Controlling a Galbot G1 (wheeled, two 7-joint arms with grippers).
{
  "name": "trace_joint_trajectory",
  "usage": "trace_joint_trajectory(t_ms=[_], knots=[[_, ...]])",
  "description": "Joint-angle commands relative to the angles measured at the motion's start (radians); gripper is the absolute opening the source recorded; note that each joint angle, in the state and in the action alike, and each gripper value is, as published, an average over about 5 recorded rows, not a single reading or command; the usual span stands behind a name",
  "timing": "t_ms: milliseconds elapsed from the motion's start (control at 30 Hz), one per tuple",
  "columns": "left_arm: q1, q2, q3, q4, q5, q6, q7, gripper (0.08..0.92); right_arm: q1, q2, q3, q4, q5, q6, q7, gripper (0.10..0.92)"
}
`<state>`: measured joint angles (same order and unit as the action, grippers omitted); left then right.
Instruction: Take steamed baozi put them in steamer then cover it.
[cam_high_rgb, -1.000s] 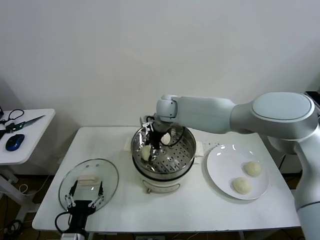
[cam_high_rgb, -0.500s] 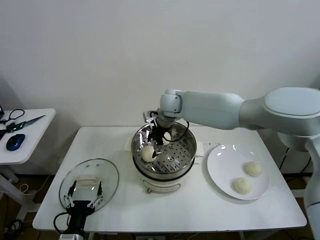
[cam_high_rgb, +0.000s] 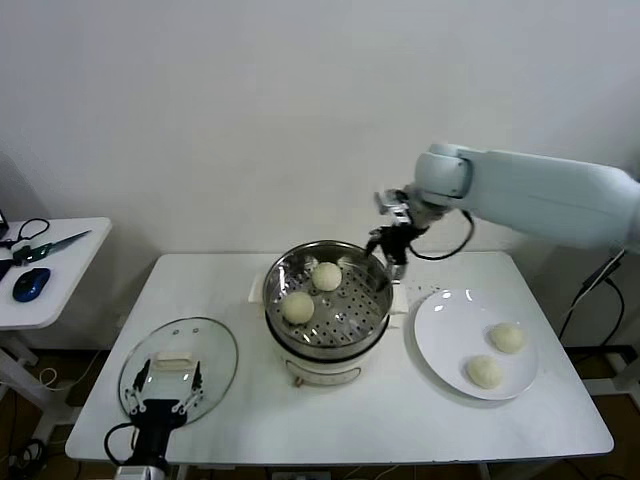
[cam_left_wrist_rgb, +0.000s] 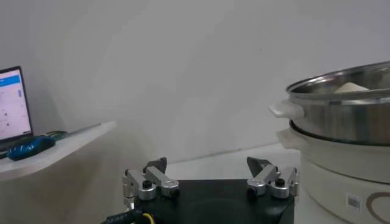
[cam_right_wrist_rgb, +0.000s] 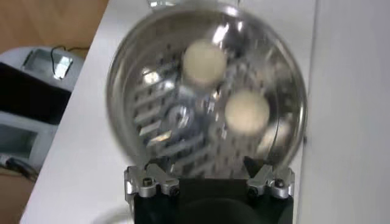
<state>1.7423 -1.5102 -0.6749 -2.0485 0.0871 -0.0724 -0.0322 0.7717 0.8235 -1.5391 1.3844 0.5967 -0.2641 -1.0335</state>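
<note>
- A plain white wall backs a white counter (cam_high_rgb: 230, 300), with a small side table (cam_high_rgb: 70, 262) off to the robot's left.
- The steamer (cam_high_rgb: 328, 300) stands mid-counter. Two steamed baozi (cam_high_rgb: 326, 276) now lie free on its perforated tray; a second ago the right gripper was down inside the pot with one of them.
- The right gripper (cam_high_rgb: 390, 240) has since lifted out and drawn back toward the plate side. Its jaws stand spread and hold nothing, and the pot rim sits just below and beside them. The right wrist view confirms this: both buns lie on the tray ahead of the open jaws, touching neither finger.
- Two more baozi wait on the white plate (cam_high_rgb: 440, 318), well apart from those jaws and farther to the robot's right.
- The cover (cam_high_rgb: 180, 368) lies flat on the counter, left of the steamer. The left gripper (cam_high_rgb: 165, 405) hangs parked over its near edge, jaws wide and empty, the cover's handle just beyond them.
- My judgement: the second bun is delivered, so loading is half done. Next comes a reach to the plate, and the cover goes on last.
</note>
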Motion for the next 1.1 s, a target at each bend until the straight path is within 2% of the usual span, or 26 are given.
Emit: trace_joint_trajectory(t_ms=[33, 233, 400, 633, 1100], knots=[[-0.002, -0.001, -0.003, 0.000, -0.002, 0.004, 0.001, 0.823, -0.029, -0.337, -0.004, 0.122, -0.211, 0.030, -0.033, 0.823], [0.004, -0.007, -0.007, -0.002, 0.003, 0.004, 0.001, 0.823, -0.218, -0.437, 0.062, 0.103, -0.345, 0.055, -0.029, 0.823], [0.009, -0.008, -0.011, -0.009, 0.008, 0.005, 0.001, 0.823, -0.424, -0.459, 0.178, 0.067, -0.427, 0.064, -0.020, 0.823], [0.020, -0.011, -0.016, -0.015, 0.012, 0.004, 0.001, 0.823, -0.610, -0.412, 0.317, 0.008, -0.480, 0.066, -0.011, 0.823], [0.025, -0.014, -0.026, -0.006, 0.014, 0.002, 0.000, 0.823, -0.655, -0.276, 0.373, -0.108, -0.487, 0.075, -0.003, 0.823]])
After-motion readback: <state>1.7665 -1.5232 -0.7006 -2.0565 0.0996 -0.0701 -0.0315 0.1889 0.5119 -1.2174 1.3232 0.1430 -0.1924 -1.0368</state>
